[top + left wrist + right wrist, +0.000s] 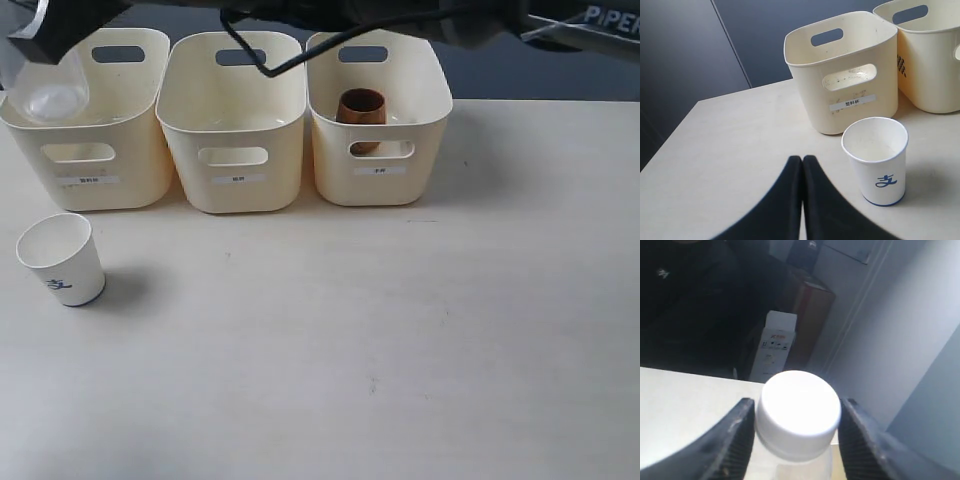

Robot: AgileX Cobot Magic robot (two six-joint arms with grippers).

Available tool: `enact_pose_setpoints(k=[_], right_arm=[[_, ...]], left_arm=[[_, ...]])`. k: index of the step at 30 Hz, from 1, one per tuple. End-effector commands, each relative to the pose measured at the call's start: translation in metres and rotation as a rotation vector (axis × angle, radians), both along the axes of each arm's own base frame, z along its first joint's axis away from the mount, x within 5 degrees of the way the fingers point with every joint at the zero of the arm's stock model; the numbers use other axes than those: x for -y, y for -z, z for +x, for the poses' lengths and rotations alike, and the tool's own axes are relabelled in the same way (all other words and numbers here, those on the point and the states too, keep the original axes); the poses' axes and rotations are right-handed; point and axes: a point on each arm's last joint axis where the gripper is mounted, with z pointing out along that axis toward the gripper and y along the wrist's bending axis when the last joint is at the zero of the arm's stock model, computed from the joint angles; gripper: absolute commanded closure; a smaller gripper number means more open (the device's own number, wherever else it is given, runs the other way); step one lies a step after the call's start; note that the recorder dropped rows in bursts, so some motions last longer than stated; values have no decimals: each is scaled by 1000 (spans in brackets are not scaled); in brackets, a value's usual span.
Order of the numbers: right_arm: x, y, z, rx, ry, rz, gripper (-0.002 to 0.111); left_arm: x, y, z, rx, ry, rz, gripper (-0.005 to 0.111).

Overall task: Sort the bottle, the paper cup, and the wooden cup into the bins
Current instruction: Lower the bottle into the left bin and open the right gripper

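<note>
The clear bottle (50, 95) hangs tilted over the rim of the left bin (95, 195), held at the top left by my right gripper (45, 35). In the right wrist view that gripper (798, 402) is shut on the bottle's white cap (797, 415). The wooden cup (361, 108) stands inside the right bin (380, 190). The middle bin (235, 120) shows nothing inside. The paper cup (62, 258) stands upright on the table in front of the left bin. My left gripper (802, 159) is shut and empty, low over the table beside the paper cup (877, 165).
The right arm and its black cable (300, 55) stretch across the top above all three bins. The pale table (400, 330) runs wide in front of the bins. Its left edge (670, 135) lies well to the left of the left gripper.
</note>
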Motion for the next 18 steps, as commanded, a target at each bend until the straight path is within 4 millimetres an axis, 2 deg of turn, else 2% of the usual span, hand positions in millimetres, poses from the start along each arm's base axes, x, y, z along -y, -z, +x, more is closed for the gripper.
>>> enact_pose_setpoints(k=[1,4,9,14,18], right_arm=[[1,-12,28,21,78,57,108],[-5,-16,49,54,103,97,108],[-22,-1,82,61,205,122,109],[-35,39,111,17,241,112,109],[-37,71,130,-36,268,101,109]], left_arm=[[0,1,0,1,6,-1,107],[0,1,0,1,6,-1,107],[0,1,0,1,6,-1,107],[0,1,0,1,6,-1,107],[0,1,0,1,6,-1,107]])
